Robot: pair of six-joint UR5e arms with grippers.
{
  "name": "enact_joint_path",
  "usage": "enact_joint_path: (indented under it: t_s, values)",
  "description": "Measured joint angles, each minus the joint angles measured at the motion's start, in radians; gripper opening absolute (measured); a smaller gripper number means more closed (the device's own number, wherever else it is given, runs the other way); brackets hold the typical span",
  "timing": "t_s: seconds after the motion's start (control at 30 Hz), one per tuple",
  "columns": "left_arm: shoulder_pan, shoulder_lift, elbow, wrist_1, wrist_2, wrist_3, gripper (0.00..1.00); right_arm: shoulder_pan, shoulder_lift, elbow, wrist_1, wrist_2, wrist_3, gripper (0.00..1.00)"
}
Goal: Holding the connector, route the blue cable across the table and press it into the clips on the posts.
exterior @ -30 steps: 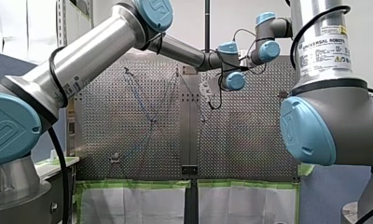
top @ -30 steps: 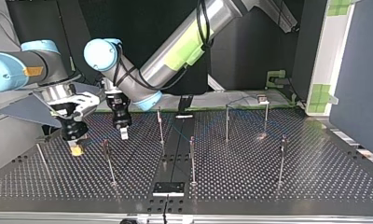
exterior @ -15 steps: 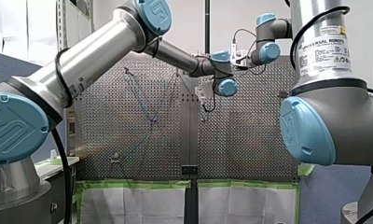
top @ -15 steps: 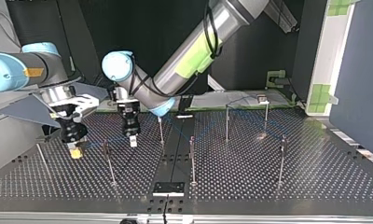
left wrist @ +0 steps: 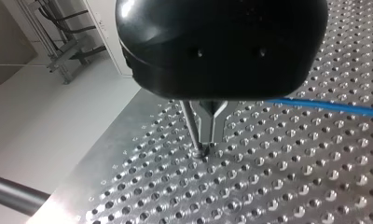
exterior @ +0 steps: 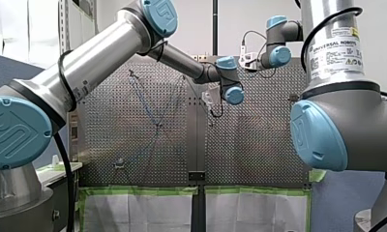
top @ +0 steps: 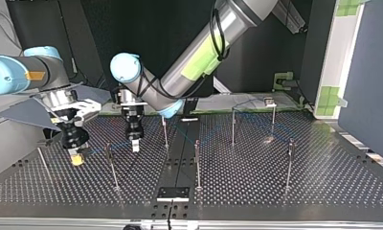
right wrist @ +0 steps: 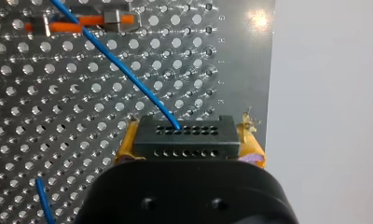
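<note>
**Operator:** Report the state of my right gripper (right wrist: 189, 140).

**Technician:** The jaws are closed on the connector (right wrist: 182, 132). The 2 yellow pads (right wrist: 252, 149) press on its 2 short ends, so the jaw opening equals the connector's length. The connector is black, with 2 rows of small holes on the face that points away from the jaws.

**Operator:** Locate the blue cable.

**Technician:** The blue cable (right wrist: 119, 68) leaves a hole in the row farther from the gripper body, directly ahead of the jaws. It runs away from them at a slant over the perforated table (right wrist: 35, 116). Well ahead of the jaws it crosses a clip (right wrist: 114, 18) of metal with orange parts. Whether the cable is seated in that clip cannot be determined. A 2nd short stretch of blue shows beside the gripper body, apart from the jaws.

**Operator:** Report the state of my left gripper (left wrist: 204, 142).

**Technician:** The 2 metal fingers (left wrist: 218, 119) taper down from a black housing and meet at the tips. The jaws are closed on the blue cable. The tips stand well above the table. The blue cable runs from these jaws toward the right gripper, well above the table.

**Operator:** Give the relation between the 2 grippers.

**Technician:** In the top view both point down at the table, near each other. 1 post (top: 112, 167) stands between the 2 sets of jaws.
</note>
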Motion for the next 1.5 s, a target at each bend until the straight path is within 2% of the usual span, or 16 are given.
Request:
enact_joint_path:
  t_s: [0.03, 0.07, 0.1, 0.13, 0.17, 0.2, 0.23, 0.3, 0.33, 0.37, 0.4, 0.83, 1.13, 1.3, 1.5]
  values:
    - [-0.002, 0.0, 0.0, -0.003, 0.0, -0.002, 0.0, 0.0, 0.001, 0.0, 0.0, 0.0, 0.0, 0.0]
    - [-0.004, 0.0, 0.0, -0.007, 0.0, -0.005, 0.09, 0.0, 0.001, 0.0, 0.0, 0.0, 0.0, 0.0]
    - [-0.006, 0.0, 0.0, -0.011, 0.0, -0.007, 0.24, 0.0, 0.002, 0.0, 0.0, 0.0, 0.0, 0.0]
    - [-0.008, 0.0, 0.0, -0.016, 0.0, -0.01, 0.24, 0.0, 0.003, 0.001, 0.0, -0.001, 0.0, 0.0]
    - [-0.01, 0.0, 0.0, -0.023, 0.0, -0.014, 0.36, 0.0, 0.003, 0.001, 0.0, -0.001, 0.0, 0.0]
    - [-0.011, 0.0, 0.0, -0.029, 0.0, -0.018, 0.54, 0.0, 0.004, 0.001, 0.001, -0.001, 0.0, 0.0]
    - [-0.012, 0.001, 0.0, -0.035, 0.0, -0.022, 0.54, 0.0, 0.004, 0.001, 0.001, -0.001, 0.0, 0.0]
    - [-0.015, 0.001, 0.0, -0.05, -0.001, -0.03, 0.78, 0.0, 0.005, 0.001, 0.001, -0.002, -0.001, 0.0]
    - [-0.015, 0.001, 0.0, -0.056, -0.002, -0.033, 0.78, 0.0, 0.005, 0.001, 0.001, -0.002, -0.001, 0.0]
    - [-0.016, 0.001, 0.0, -0.064, -0.002, -0.036, 0.96, 0.0, 0.005, 0.001, 0.001, -0.002, -0.001, 0.0]
    - [-0.017, 0.001, 0.0, -0.069, -0.002, -0.038, 1.0, 0.0, 0.006, 0.001, 0.001, -0.002, -0.001, 0.0]
    - [-0.026, 0.016, 0.0, -0.17, -0.044, -0.093, 1.0, 0.0, 0.008, 0.001, 0.001, -0.002, -0.002, 0.0]
    - [-0.059, 0.03, -0.025, -0.251, -0.035, -0.113, 1.0, 0.0, 0.008, 0.001, 0.002, -0.002, -0.001, 0.0]
    - [-0.075, 0.065, -0.068, -0.237, -0.005, -0.111, 1.0, 0.0, 0.008, 0.001, 0.004, -0.003, -0.002, 0.0]
    - [-0.089, 0.115, -0.119, -0.19, 0.001, -0.104, 1.0, 0.004, 0.008, 0.001, 0.005, -0.003, -0.002, 0.0]
